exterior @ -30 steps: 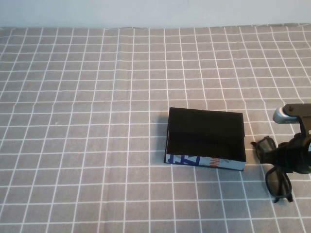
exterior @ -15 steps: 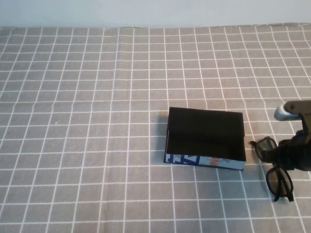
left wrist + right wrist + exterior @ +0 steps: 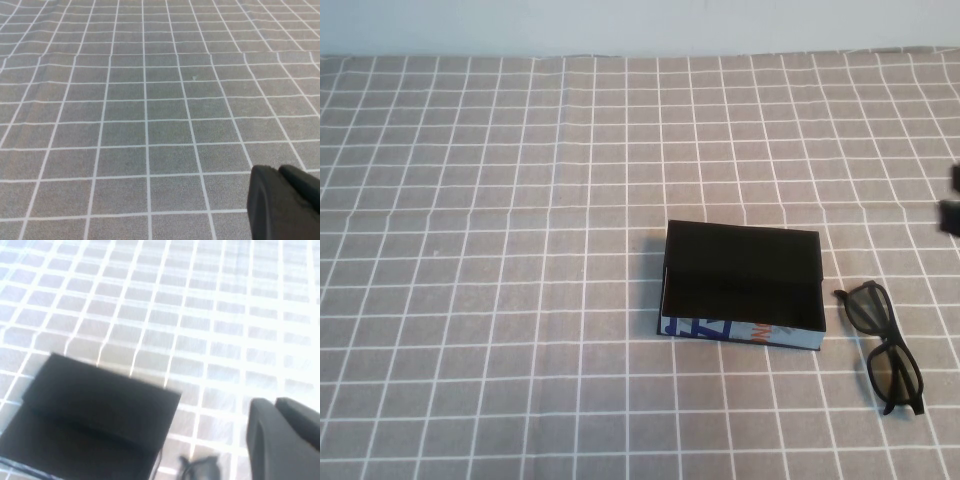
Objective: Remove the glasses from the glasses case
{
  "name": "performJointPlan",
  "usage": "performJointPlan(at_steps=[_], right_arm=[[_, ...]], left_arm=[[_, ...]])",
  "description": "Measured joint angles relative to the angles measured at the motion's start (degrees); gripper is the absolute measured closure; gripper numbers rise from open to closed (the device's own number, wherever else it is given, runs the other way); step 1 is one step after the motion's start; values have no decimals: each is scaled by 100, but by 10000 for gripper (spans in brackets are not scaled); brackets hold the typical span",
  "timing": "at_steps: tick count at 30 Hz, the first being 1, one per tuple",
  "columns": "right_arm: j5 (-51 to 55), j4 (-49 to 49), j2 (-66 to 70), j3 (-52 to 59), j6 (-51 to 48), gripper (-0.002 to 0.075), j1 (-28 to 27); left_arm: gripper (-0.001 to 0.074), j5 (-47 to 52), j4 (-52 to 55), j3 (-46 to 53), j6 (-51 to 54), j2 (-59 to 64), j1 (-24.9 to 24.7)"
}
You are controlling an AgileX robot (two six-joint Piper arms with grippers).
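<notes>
The black glasses [image 3: 882,345] lie flat on the checked cloth just right of the glasses case [image 3: 740,285], apart from it. The case stands open, black inside, with its pale printed front side facing me. My right gripper [image 3: 951,205] shows only at the far right edge, behind the glasses and apart from them. In the right wrist view its fingers [image 3: 275,407] are together and empty, above the case [image 3: 95,415] and a blurred bit of the glasses [image 3: 200,467]. My left gripper [image 3: 277,172] is shut and empty over bare cloth, out of the high view.
A grey cloth with a white grid [image 3: 520,250] covers the whole table. A pale wall runs along the back edge [image 3: 640,25].
My right gripper has let go of the glasses and pulled back to the right edge. The glasses stay on the cloth beside the case.
</notes>
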Motion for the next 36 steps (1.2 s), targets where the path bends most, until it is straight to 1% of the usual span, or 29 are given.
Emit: performJointPlan(at_steps=[4,9,14,20,25,30,36], right_arm=[[223,-11,-678,-142,-557,741,0],[481,110,-1765,-28,-705,742,0],[503,367,-2960,596,-705,742,0],[917,544,-4270,1592,-705,742,0],[1019,1179,-5241,2325,-705,742,-32],[1027,1843,-5775,2656,-705,742,-32],[1061,2022,-5831,2872,-705,742,-32]], left_arm=[[740,0,0,0,0,0,0],[740,0,0,0,0,0,0],[740,0,0,0,0,0,0],[740,0,0,0,0,0,0],[740,0,0,0,0,0,0],[740,0,0,0,0,0,0],[740,0,0,0,0,0,0]])
